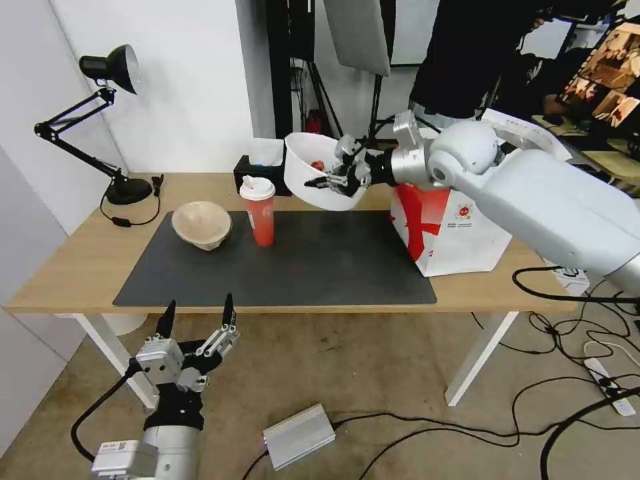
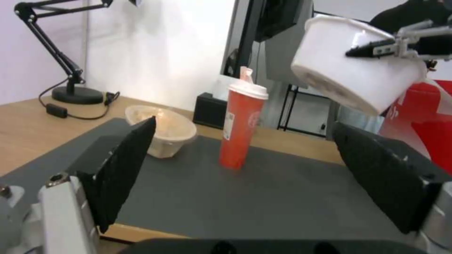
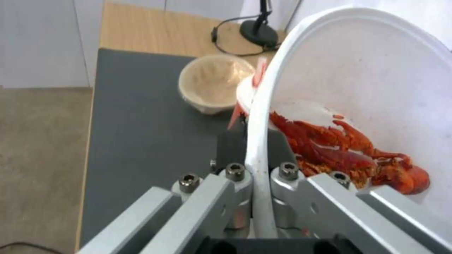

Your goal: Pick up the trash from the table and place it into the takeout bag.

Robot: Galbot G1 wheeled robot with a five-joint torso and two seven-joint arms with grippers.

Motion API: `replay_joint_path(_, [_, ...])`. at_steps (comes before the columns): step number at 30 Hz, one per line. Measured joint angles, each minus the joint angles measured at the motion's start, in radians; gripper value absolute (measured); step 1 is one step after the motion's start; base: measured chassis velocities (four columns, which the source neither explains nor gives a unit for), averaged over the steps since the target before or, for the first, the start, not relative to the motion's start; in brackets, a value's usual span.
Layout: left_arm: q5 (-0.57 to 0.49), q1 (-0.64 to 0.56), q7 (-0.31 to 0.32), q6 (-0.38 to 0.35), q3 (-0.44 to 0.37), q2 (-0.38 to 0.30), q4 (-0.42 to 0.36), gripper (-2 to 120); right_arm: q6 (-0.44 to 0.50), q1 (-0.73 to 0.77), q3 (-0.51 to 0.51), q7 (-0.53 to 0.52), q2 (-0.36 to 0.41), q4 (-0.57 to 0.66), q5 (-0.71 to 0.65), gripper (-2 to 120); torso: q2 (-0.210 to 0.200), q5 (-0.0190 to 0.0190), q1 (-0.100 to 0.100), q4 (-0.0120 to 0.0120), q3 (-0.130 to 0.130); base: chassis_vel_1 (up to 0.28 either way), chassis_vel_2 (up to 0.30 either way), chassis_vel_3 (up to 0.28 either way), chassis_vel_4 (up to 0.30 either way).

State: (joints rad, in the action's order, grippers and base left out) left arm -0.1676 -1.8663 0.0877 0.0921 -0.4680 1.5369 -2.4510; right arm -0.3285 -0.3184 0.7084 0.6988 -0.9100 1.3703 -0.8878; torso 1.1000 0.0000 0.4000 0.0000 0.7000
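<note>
My right gripper (image 1: pixel 327 181) is shut on the rim of the large white round bowl (image 1: pixel 307 163), one finger inside and one outside. The bowl hangs tilted above the table's (image 1: pixel 80 267) back edge, just left of the takeout bag (image 1: pixel 453 233). Red crayfish shells (image 3: pixel 339 148) lie inside the bowl (image 3: pixel 376 70). The red paper cup (image 1: pixel 263 213) with its white lid stands upright on the dark grey mat (image 1: pixel 320 267). To the left of the cup rests the beige pulp bowl (image 1: pixel 201 225). My left gripper (image 1: pixel 198 320) is open, low in front of the table edge, facing the cup (image 2: pixel 240 130).
A black tissue box (image 1: pixel 257 167) sits at the back edge behind the cup. A black desk lamp (image 1: pixel 113 133) stands at the back left. Cables and a grey power brick (image 1: pixel 298 437) lie on the floor. A person stands behind the bag.
</note>
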Motion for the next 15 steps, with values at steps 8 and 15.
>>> replay_joint_path(8, [-0.005, 0.001, 0.003, 0.0, -0.003, -0.005, -0.006, 100, -0.003, -0.047, 0.0, -0.001, -0.033, -0.041, -0.027, 0, 0.0, -0.0001, 0.0, 0.0, 0.0, 0.0, 0.0, 0.0, 0.0])
replay_joint_path(15, [-0.006, 0.003, 0.003, 0.0, -0.002, -0.008, -0.004, 100, -0.008, -0.065, 0.002, -0.001, -0.051, -0.061, -0.034, 0, 0.0, 0.0, 0.0, 0.0, 0.0, 0.0, 0.0, 0.0, 0.0])
